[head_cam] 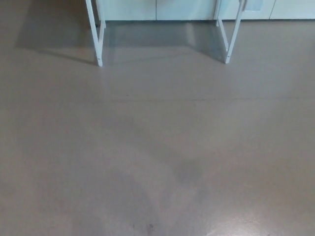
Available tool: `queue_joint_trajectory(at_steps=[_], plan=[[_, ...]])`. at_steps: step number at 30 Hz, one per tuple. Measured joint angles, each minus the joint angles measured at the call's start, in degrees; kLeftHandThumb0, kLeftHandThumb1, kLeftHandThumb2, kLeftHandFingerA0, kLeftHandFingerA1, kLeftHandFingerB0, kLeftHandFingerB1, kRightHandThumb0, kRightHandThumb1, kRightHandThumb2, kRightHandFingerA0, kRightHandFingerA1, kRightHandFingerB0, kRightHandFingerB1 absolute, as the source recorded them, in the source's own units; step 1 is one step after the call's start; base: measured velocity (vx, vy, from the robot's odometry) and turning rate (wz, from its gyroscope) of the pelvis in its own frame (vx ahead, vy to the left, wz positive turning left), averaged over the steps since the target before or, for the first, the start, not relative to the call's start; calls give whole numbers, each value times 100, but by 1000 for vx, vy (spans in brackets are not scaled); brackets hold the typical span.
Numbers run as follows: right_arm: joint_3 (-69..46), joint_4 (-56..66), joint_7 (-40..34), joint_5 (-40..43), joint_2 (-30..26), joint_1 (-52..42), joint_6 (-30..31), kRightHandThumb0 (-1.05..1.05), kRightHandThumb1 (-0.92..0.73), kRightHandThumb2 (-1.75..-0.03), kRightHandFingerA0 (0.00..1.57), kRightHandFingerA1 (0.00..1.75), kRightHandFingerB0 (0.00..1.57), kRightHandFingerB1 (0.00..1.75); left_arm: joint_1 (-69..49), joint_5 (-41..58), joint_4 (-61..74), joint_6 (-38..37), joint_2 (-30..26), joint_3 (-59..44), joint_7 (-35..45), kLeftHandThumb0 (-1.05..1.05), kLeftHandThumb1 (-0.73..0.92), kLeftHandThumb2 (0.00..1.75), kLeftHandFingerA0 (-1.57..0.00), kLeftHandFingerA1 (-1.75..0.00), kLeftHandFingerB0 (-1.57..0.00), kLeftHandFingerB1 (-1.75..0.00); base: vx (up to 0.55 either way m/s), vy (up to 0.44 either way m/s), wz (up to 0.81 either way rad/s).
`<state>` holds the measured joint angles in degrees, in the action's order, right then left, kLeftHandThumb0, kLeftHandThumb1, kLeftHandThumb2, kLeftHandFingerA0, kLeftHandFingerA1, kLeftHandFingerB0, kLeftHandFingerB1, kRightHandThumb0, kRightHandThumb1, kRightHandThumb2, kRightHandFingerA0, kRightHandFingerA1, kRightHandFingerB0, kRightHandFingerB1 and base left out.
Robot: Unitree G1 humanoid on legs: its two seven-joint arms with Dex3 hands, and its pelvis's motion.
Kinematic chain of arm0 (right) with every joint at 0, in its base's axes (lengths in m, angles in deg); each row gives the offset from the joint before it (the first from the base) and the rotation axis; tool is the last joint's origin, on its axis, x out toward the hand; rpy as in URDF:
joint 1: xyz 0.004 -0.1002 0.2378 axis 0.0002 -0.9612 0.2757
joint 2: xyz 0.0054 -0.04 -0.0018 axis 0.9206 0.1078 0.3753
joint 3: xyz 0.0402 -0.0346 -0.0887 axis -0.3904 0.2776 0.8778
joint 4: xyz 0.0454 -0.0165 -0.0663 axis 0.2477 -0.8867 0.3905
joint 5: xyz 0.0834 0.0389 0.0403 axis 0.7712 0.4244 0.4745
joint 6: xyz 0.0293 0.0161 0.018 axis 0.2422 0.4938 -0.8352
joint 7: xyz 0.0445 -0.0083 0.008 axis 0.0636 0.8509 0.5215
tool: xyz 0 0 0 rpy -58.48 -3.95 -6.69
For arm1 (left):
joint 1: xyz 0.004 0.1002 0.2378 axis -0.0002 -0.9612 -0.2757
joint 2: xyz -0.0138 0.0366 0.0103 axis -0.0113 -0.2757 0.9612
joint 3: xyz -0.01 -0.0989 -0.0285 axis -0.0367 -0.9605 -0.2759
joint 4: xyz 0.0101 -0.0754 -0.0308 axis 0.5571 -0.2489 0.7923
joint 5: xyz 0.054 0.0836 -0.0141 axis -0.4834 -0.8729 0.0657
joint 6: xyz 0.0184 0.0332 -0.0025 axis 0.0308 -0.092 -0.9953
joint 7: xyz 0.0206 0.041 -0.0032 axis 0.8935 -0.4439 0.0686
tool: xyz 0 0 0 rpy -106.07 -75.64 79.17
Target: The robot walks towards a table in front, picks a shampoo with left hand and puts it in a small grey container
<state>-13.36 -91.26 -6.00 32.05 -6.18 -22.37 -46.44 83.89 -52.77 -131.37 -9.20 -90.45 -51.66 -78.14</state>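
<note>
1. The head view looks down on a bare grey-brown floor that fills almost the whole picture.
2. The left table leg is the landmark: a thin white post that slants down from the top edge to its foot on the floor, with a second white post close behind it and joined to it.
3. The right table leg stands well to the right of the left table leg, at about the same depth. It is also white and paired, and it leans the opposite way.
4. A row of white panels runs along the top edge behind the left table leg, with vertical seams between them.
5. A soft shadow lies on the floor from the left table leg across to the right one, and another spreads to its left.
6. A faint straight seam crosses the floor a little nearer the camera than the left table leg's foot.
7. Well below and right of the left table leg sits a darker patch, with a small dark speck near the bottom edge.
8. Neither the left hand nor the right hand is in view, so I cannot tell how their fingers are set.
9. The shampoo and the grey container are out of view (the tabletop is cut off above the left table leg).
</note>
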Motion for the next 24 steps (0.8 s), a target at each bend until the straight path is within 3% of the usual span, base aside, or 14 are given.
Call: queue_joint_trajectory(at_steps=[6,14,15,16,20,21,22,23,24], plan=[[-59,-26,7,2,122,-26,39,-31,-66,-60,78,56,62,45,77,-8,9,-1,-180,5,-13,-41,63,57,-63,-56,-43,-41,292,183,-2],[-125,-27,52,7,121,-112,43,-30,-62,-59,79,57,63,46,-109,-31,-7,-4,-196,74,-1,-41,65,58,-60,-54,-40,-40,230,-99,11],[-134,-27,66,7,121,-117,48,-29,-60,-58,81,59,62,46,-136,-35,-1,-6,-200,78,11,-49,50,85,-58,-64,-36,-53,317,-271,19],[-143,-27,85,8,116,-112,57,-28,-61,-58,81,58,63,45,-147,-36,2,-14,-198,76,20,-45,64,59,-62,-53,-43,-40,356,-295,-30],[-190,-25,154,11,71,-36,87,-29,-62,-57,83,57,64,45,-20,-42,27,-110,-156,75,37,-44,65,59,-62,-52,-43,-39,303,-294,49],[-192,-18,158,8,49,25,93,-29,-63,-57,81,57,63,45,3,-43,27,-128,-147,73,44,-46,51,85,-53,-62,-37,-52,286,-142,-4],[-183,-10,160,1,43,86,100,-29,-63,-57,81,57,63,45,31,-40,21,-141,-147,60,58,-46,51,85,-53,-62,-37,-52,299,-120,1],[-176,0,163,0,43,129,105,-30,-65,-58,80,57,64,46,41,-36,20,-145,-147,41,72,-43,64,58,-58,-51,-43,-39,307,-96,-9],[-166,15,171,-2,42,165,108,-30,-66,-60,78,57,63,46,37,-35,14,-146,-148,18,97,-43,64,59,-59,-51,-45,-39,292,-76,0]])
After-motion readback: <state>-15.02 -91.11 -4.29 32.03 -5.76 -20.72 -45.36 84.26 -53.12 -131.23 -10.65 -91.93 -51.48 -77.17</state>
